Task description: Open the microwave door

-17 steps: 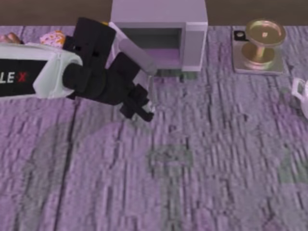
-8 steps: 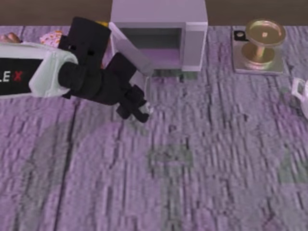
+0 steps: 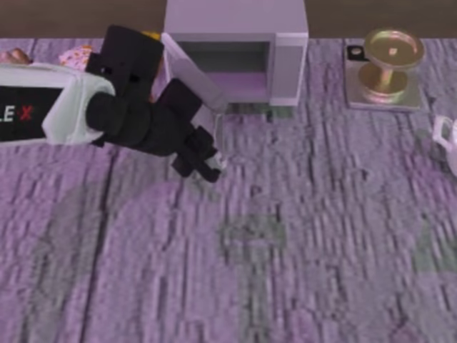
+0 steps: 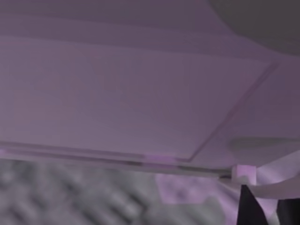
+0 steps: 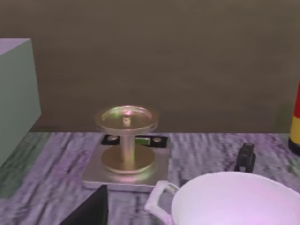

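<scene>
The pale lavender-grey microwave [image 3: 235,18] stands at the table's back middle, its cavity showing. Its door [image 3: 197,73] hangs partly open, swung out toward the front left from a hinge on the left. My left gripper [image 3: 212,161] sits at the door's free edge, shut on the thin handle [image 3: 221,132]. In the left wrist view the door panel [image 4: 117,93] fills most of the picture, with two dark fingers at the pale handle bar [image 4: 243,173]. My right gripper [image 5: 91,211] is parked off the right side, out of the top view.
A gold round scale [image 3: 385,68] on a square base stands right of the microwave. A white handled pot [image 3: 446,139] sits at the right edge, close under the right wrist camera. A pink item [image 3: 75,56] lies behind my left arm. A small black object [image 5: 246,157] lies near the pot.
My left gripper has drawn back to the left with the handle, and the door has swung a little wider. In the last half second almost nothing moved.
</scene>
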Controlling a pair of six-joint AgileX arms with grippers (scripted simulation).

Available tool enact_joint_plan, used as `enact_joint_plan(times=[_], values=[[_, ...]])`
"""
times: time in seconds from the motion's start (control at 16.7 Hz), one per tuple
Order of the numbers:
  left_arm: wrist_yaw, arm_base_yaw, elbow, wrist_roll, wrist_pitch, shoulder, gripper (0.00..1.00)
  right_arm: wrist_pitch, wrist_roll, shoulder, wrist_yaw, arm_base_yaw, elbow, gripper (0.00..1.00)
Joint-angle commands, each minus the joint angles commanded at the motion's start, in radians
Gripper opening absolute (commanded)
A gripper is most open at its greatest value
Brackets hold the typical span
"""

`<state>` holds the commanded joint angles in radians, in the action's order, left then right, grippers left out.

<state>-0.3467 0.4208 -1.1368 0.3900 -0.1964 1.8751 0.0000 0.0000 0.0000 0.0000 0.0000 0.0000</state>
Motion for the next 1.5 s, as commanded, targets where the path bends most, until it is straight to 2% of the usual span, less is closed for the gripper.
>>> enact_joint_plan(times=[0.72, 1.2, 1.5], values=[[0.000, 0.000, 0.000, 0.000, 0.000, 0.000, 0.00, 0.000, 0.000, 0.000, 0.000, 0.000, 0.000, 1.00], [-0.046, -0.027, 0.002, 0.067, -0.027, -0.005, 0.00, 0.000, 0.000, 0.000, 0.000, 0.000, 0.000, 1.00], [-0.048, -0.029, 0.002, 0.071, -0.029, -0.005, 0.00, 0.000, 0.000, 0.000, 0.000, 0.000, 0.000, 1.00]])
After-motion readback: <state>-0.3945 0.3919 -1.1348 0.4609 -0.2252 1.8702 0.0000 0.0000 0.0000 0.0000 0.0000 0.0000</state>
